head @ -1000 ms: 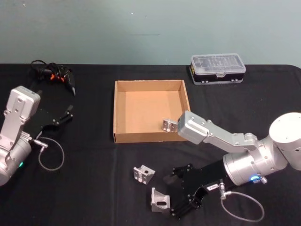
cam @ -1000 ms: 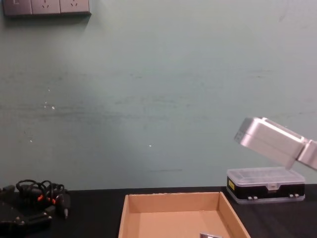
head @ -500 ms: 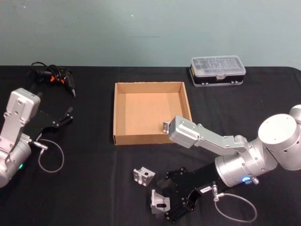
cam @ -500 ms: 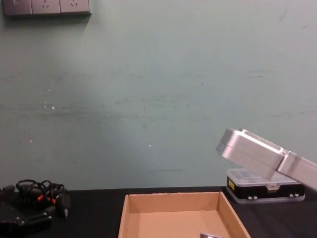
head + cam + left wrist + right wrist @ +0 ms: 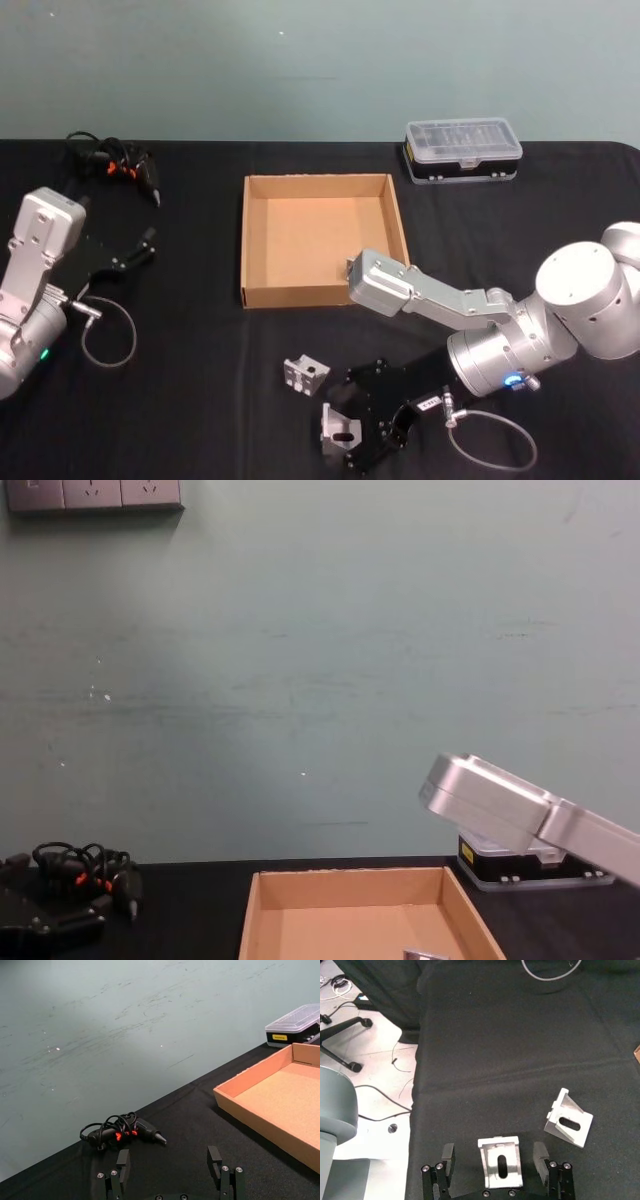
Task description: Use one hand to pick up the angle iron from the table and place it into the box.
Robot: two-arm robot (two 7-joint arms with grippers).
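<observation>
The angle iron (image 5: 340, 432) lies on the table (image 5: 200, 400) near its front edge, between the spread fingers (image 5: 448, 1154) of the right gripper (image 5: 350, 425) (neither finger touches it in the right wrist view). A second bracket (image 5: 306, 372) sits just beside it, toward the box (image 5: 243, 240), which stands mid-table with a third bracket (image 5: 352, 266) in its near right corner. The left gripper (image 5: 140, 247), also released, rests near the left edge.

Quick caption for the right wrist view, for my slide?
Right tool, open, straddles an angle iron on the black table; a second angle iron lies apart nearby.
</observation>
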